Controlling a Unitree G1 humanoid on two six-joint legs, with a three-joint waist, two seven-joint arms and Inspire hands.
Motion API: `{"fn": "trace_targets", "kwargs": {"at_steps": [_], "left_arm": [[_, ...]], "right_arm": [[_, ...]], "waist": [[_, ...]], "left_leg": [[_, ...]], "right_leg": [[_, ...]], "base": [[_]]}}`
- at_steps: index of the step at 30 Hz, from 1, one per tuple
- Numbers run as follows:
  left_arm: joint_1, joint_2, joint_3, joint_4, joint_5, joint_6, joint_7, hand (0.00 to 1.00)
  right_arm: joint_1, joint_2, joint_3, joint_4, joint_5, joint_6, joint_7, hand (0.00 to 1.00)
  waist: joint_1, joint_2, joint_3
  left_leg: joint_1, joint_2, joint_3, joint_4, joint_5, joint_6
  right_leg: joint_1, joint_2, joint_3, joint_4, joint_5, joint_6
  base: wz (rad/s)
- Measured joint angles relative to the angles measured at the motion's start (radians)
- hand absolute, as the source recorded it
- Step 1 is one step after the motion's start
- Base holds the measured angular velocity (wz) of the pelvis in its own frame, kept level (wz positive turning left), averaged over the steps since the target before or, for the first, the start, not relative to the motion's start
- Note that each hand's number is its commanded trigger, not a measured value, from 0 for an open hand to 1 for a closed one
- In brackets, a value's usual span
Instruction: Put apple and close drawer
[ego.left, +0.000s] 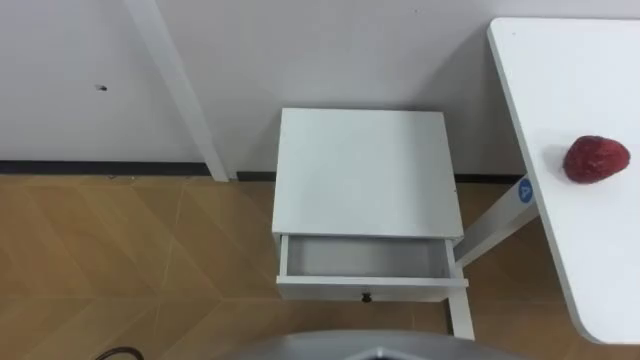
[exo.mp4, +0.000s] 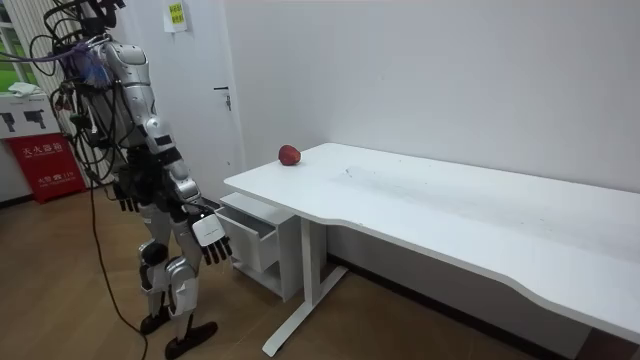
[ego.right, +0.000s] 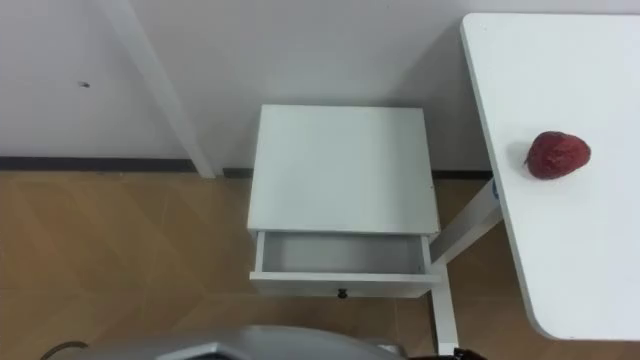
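Note:
A red apple (ego.left: 597, 160) (exo.mp4: 289, 155) lies on the white table (ego.left: 590, 270), near its left end. Below and to the left of it stands a small white cabinet (ego.left: 362, 170) against the wall. Its drawer (ego.left: 365, 262) (exo.mp4: 250, 232) is pulled open toward me, and nothing shows inside. In the room view I stand upright facing the cabinet, a step back from it. My right hand (exo.mp4: 213, 238) hangs open in front of me near the drawer. My left hand (exo.mp4: 128, 197) hangs open at my side. Both hold nothing.
The table's white leg (ego.left: 470, 270) stands just right of the drawer. A white door frame stands in the wall to the cabinet's left. Wooden floor (ego.left: 130, 260) stretches to the left. In the room view a red sign (exo.mp4: 40, 155) stands behind me.

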Motion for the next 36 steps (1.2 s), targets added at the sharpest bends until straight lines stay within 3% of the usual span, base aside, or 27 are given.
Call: {"fn": "trace_targets", "kwargs": {"at_steps": [8, 14, 20, 27, 32, 36], "left_arm": [[-0.009, 0.0, 0.008, 0.0, -0.001, 0.0, 0.0, 0.0], [-0.013, 0.0, 0.02, -0.001, -0.001, -0.003, 0.0, 0.0], [-0.018, 0.001, 0.061, -0.005, -0.003, -0.019, 0.01, 0.0], [0.002, 0.002, 0.089, -0.001, -0.005, -0.03, 0.05, 0.0], [0.01, 0.003, 0.098, -0.001, -0.005, -0.038, 0.057, 0.0], [0.007, 0.005, 0.099, -0.004, -0.006, -0.041, 0.057, 0.0]], "right_arm": [[0.0, 0.0, -0.005, 0.0, 0.054, -0.009, 0.026, 0.0], [0.003, 0.002, -0.038, 0.001, 0.233, -0.009, 0.02, 0.0], [0.023, 0.002, -0.15, 0.002, 0.459, -0.009, 0.015, 0.0], [0.049, -0.003, -0.347, -0.016, 0.859, -0.01, -0.067, 0.0], [0.045, -0.003, -0.465, -0.036, 1.015, -0.015, -0.131, 0.0], [0.031, -0.003, -0.504, -0.086, 1.082, -0.052, -0.18, 0.0]], "waist": [[0.0, -0.002, 0.0008], [-0.002, -0.002, -0.0012], [-0.01, 0.001, -0.0027], [-0.055, 0.0, -0.0046], [-0.073, 0.003, -0.0072], [-0.088, 0.004, -0.011]], "left_leg": [[0.001, 0.001, 0.01, -0.001, -0.002, 0.002], [0.0, 0.001, 0.01, 0.0, -0.003, 0.002], [0.002, 0.001, 0.013, 0.0, -0.003, 0.002], [0.001, 0.002, 0.015, 0.004, -0.006, 0.002], [-0.004, 0.001, 0.018, 0.01, -0.007, 0.002], [-0.02, 0.002, 0.025, 0.02, -0.007, 0.003]], "right_leg": [[-0.004, 0.001, 0.013, 0.0, 0.0, 0.0], [-0.006, 0.001, 0.01, 0.0, 0.0, 0.0], [-0.004, 0.001, 0.015, 0.001, 0.0, 0.0], [-0.006, 0.001, 0.017, 0.004, 0.001, 0.0], [-0.01, 0.0, 0.019, 0.009, 0.001, 0.0], [-0.027, -0.001, 0.023, 0.02, 0.001, 0.0]], "base": [[-0.04], [0.0], [-0.01], [0.0], [0.0], [-0.02]]}}
